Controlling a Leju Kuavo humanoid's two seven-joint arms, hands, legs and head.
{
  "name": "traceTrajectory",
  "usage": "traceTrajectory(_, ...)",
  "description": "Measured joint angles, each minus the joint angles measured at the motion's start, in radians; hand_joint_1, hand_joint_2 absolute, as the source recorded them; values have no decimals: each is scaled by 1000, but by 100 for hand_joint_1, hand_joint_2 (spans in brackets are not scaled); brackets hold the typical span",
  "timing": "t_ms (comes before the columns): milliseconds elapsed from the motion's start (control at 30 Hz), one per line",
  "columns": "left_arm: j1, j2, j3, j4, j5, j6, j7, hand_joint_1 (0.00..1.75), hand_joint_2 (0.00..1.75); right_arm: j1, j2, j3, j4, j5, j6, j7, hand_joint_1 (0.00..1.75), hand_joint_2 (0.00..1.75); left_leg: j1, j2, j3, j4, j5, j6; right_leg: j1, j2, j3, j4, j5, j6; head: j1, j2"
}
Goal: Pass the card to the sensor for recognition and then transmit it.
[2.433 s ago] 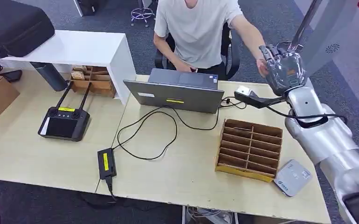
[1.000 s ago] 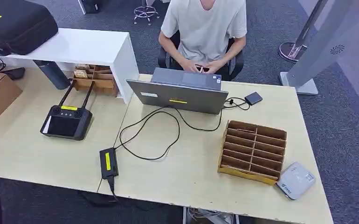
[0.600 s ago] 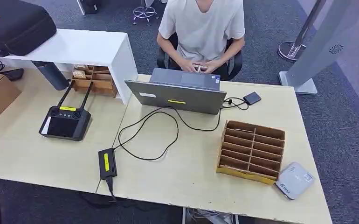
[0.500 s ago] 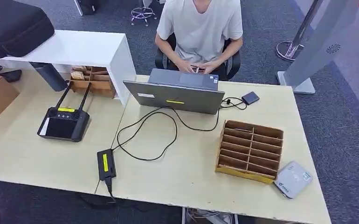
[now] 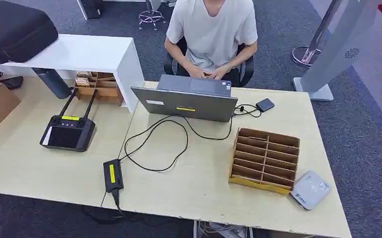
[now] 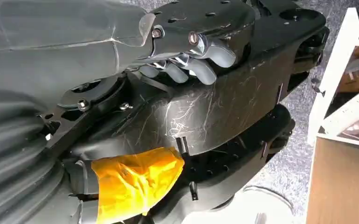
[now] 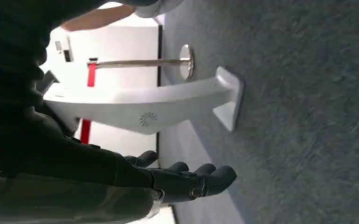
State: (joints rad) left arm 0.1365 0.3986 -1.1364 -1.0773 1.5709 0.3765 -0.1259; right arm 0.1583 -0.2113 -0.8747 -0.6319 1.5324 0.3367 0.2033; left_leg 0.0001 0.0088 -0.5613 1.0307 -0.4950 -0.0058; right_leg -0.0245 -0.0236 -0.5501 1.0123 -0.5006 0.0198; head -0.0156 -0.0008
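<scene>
Right hand (image 7: 177, 179) hung over grey carpet, fingers (image 7: 215, 177) extended, slightly apart, holding nothing. Left hand (image 6: 187, 58) had fingers (image 6: 201, 70) extended, apparently empty, though the view was crowded. Cardboard divider box (image 5: 264, 159) on the worktop (image 5: 199, 178) had empty slots; white sensor (image 5: 310, 189) lay just beside it. Person's hands (image 5: 210, 74) were behind the laptop (image 5: 186, 101); card possibly there, too small to tell.

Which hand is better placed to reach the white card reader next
Probably the right hand: the white card reader sits at the table's right corner, on that arm's side. It looks open and empty; the left hand hangs open beside the robot's body.
</scene>
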Motion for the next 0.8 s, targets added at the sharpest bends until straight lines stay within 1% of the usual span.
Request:
traceTrajectory(33,0,0,0,2,0,0,1,0,175,-24,0,6,62,-8,-33,-4,0,175,0,0,1,0,0,0,0,0,1,0,0,0,0,0)
traceTrajectory(100,-2,0,0,6,0,-2,3,0,175,-65,0,14,158,-17,-64,-6,0,175,-2,-1,3,0,0,1,-1,-1,3,0,-1,1,0,0)
traceTrajectory(133,-2,-1,0,8,0,-3,4,0,175,-81,3,19,209,-23,-73,-6,0,175,-3,-1,5,0,-1,1,-3,-1,4,0,-2,3,0,0)
traceTrajectory(233,-4,-1,-1,14,0,-12,9,0,175,-117,10,19,312,-33,-88,-7,0,175,-5,-2,6,-2,-1,1,-5,-2,6,0,-2,3,0,0)
traceTrajectory(367,-11,-1,-5,23,0,-21,20,0,175,-157,29,19,415,-44,-102,-16,0,175,-8,-2,9,-3,-1,2,-8,-2,7,0,-3,4,0,0)
traceTrajectory(567,-25,0,-20,35,0,-30,35,0,175,-194,64,19,491,-59,-94,-19,0,175,-12,-3,14,-5,-2,3,-12,-2,12,0,-5,6,0,0)
traceTrajectory(700,-34,0,-28,40,0,-33,43,0,175,-210,83,19,506,-60,-87,-19,0,175,-16,-3,17,-7,-3,5,-16,-3,15,1,-6,7,0,0)
traceTrajectory(800,-40,0,-32,45,0,-34,57,0,175,-220,97,19,513,-50,-81,-15,0,175,-18,-4,21,-7,-4,7,-18,-3,18,1,-8,10,0,0)
